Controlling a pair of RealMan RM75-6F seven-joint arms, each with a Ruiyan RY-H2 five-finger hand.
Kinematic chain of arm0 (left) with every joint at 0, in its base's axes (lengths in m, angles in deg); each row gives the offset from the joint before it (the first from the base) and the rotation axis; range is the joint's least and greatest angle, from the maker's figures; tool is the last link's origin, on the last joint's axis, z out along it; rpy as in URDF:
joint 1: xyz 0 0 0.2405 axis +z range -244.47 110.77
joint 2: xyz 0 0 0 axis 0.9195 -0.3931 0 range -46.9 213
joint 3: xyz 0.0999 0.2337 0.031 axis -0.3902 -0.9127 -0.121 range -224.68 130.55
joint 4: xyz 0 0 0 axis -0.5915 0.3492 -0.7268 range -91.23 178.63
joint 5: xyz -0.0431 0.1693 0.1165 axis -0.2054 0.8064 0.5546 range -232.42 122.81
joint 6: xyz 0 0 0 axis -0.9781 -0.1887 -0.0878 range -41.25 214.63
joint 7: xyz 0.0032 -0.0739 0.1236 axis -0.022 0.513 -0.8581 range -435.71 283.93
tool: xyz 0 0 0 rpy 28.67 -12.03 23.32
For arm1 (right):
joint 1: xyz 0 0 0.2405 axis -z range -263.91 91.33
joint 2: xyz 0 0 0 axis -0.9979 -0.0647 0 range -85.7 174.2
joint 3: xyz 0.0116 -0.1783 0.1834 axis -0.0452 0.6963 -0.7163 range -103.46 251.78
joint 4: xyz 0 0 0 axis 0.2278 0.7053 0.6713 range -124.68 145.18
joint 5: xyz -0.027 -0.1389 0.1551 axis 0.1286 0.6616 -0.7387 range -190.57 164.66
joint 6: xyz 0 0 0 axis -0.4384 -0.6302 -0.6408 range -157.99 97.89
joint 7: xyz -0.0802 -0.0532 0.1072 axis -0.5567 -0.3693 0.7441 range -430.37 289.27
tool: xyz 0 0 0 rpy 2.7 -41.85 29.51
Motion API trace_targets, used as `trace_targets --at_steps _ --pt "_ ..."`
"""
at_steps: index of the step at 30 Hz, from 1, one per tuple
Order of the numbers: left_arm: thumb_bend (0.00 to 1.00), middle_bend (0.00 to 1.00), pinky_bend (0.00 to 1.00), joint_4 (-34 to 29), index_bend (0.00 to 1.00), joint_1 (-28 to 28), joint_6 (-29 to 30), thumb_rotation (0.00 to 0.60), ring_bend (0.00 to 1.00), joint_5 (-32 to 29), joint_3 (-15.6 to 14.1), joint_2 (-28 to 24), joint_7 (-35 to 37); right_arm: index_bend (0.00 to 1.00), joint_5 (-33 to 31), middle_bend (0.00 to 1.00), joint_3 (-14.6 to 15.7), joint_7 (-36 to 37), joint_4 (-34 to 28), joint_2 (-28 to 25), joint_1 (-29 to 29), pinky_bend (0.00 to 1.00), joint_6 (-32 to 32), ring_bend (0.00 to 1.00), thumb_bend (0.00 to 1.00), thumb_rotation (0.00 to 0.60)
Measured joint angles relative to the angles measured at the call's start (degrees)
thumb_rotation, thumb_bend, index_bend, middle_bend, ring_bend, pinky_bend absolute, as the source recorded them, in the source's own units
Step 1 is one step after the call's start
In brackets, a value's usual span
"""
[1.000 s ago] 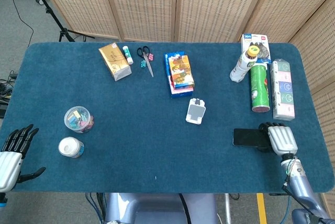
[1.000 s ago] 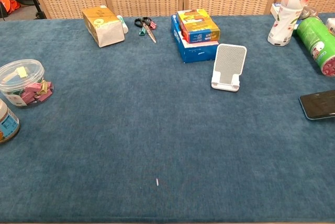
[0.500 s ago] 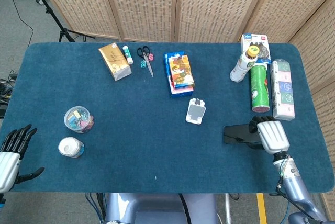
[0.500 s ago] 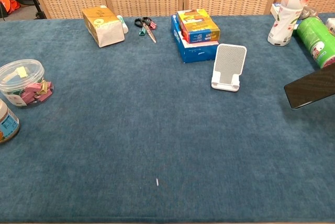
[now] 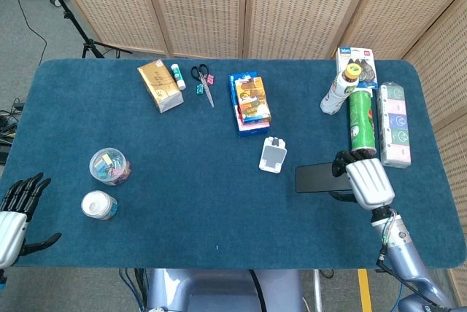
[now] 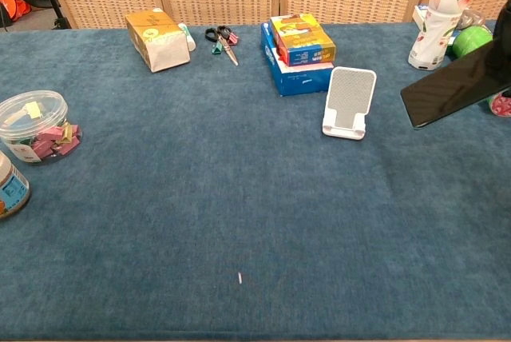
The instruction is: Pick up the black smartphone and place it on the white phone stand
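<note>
My right hand (image 5: 363,181) grips the black smartphone (image 5: 317,178) by its right end and holds it above the table. In the chest view the smartphone (image 6: 457,85) hangs tilted at the right edge, a short way right of the white phone stand (image 6: 349,102). The stand (image 5: 273,155) is upright on the blue cloth and nothing rests on it. At the table's front left corner my left hand (image 5: 14,212) hangs off the edge with its fingers spread and nothing in it.
A green can (image 5: 360,122), a white bottle (image 5: 339,90) and a long white box (image 5: 395,124) lie behind the right hand. Stacked colourful boxes (image 5: 249,102) sit behind the stand. A clip jar (image 5: 110,166) and a small cup (image 5: 98,205) stand at the left.
The right hand has lifted the smartphone off the table and carried it left toward the stand. The left hand has stayed put.
</note>
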Motion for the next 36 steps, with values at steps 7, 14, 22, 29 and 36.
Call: trace_targets --at_steps 7,14,22,29,36 --pt "0.0 0.0 0.0 0.0 0.0 0.0 0.2 0.6 0.0 -0.1 0.1 -0.2 0.7 0.55 4.8 0.58 -2.0 -4.4 -2.5 -0.9 -4.7 0.33 1.0 0.45 0.41 0.6" --pt "0.0 0.0 0.0 -0.2 0.0 -0.3 -0.6 0.6 0.0 0.7 -0.5 -0.9 1.5 0.55 10.3 0.58 -3.7 -6.5 0.7 0.0 -10.1 0.35 2.8 0.45 0.44 0.6" --pt "0.0 0.0 0.0 -1.2 0.0 -0.9 -2.2 0.6 0.0 -0.1 -0.4 -0.9 -0.1 0.55 15.4 0.58 -4.2 -6.8 6.0 2.0 -16.0 0.36 5.5 0.45 0.44 0.6" --pt "0.0 0.0 0.0 -2.1 0.0 -1.5 -4.0 0.6 0.0 -1.8 0.0 -0.4 -2.0 0.55 19.5 0.58 -3.6 -6.4 14.3 4.7 -19.9 0.36 6.5 0.45 0.44 0.6" --pt "0.0 0.0 0.0 -2.6 0.0 -2.2 -5.8 0.6 0.0 -3.5 0.4 -0.2 -3.1 0.55 24.8 0.58 -1.9 -2.4 23.5 6.8 -23.7 0.36 5.2 0.45 0.44 0.6"
